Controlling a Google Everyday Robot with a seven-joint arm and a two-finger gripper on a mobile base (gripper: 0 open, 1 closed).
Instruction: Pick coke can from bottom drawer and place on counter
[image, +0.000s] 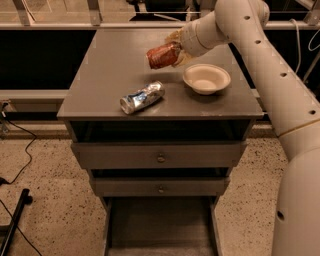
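The red coke can (162, 55) is held sideways in my gripper (175, 51), just above the middle of the grey counter (110, 60). The gripper is starting to open around the can, at the end of the white arm reaching in from the right. The bottom drawer (160, 230) stands pulled open at the foot of the cabinet and its grey floor shows nothing on it.
A dented silver-and-blue can (142, 97) lies on its side near the counter's front. A white bowl (206, 78) sits right of the held can. Two shallower drawers with round knobs (160, 159) sit above the open drawer. Cables lie on the speckled floor at left.
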